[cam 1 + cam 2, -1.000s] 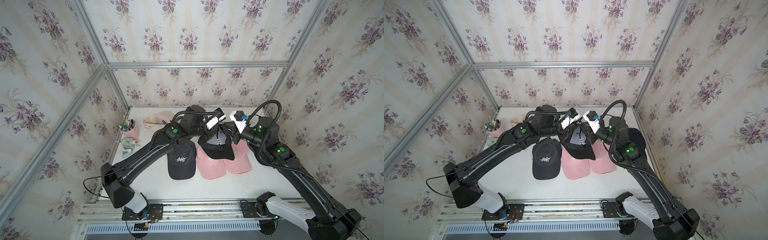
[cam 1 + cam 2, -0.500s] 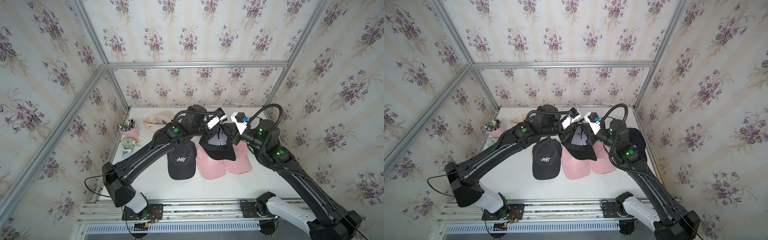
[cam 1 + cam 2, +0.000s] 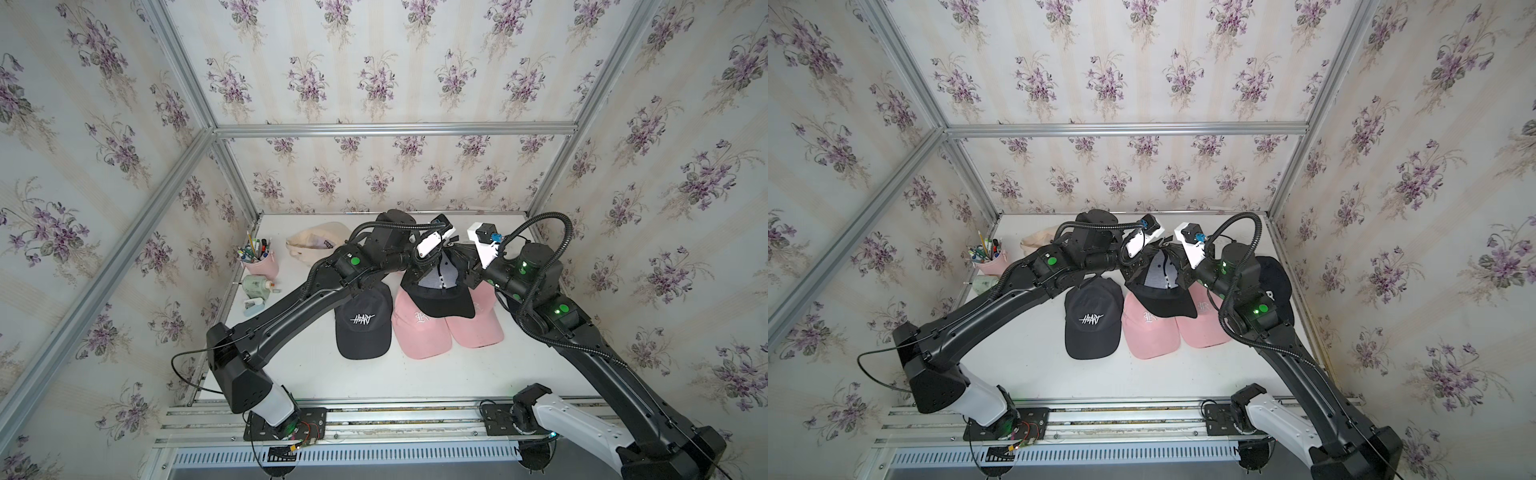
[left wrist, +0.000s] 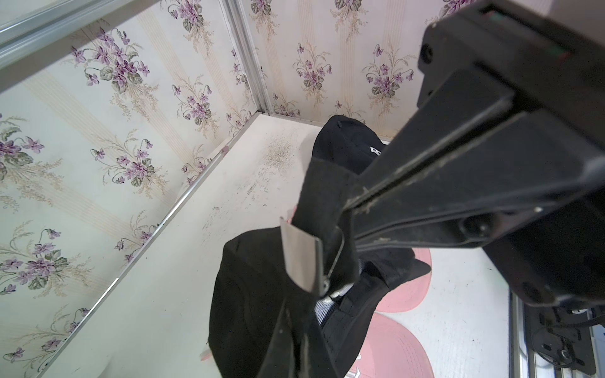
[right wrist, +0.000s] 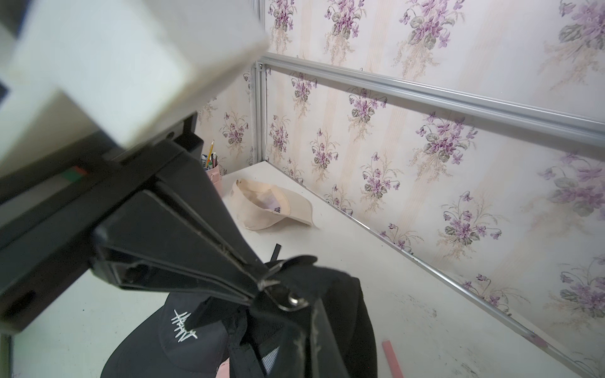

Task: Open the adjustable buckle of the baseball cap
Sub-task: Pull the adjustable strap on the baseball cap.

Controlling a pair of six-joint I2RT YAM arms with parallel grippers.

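A black baseball cap hangs above the table between my two grippers, its pale lining facing up. My left gripper is shut on the black strap just beside the silver buckle. My right gripper is shut on the strap on the buckle's other side. The two sets of fingertips nearly meet at the buckle. In the wrist views the buckle's metal flap sits against the strap.
Under the held cap lie a black "HEART" cap and two pink caps. Another black cap lies by the right wall. A beige cap, pink pen cup and green bottle stand back left.
My right gripper has closed the last bit onto the strap and drawn slightly to the right. The held cap has shifted a little to the right. The left gripper stays shut.
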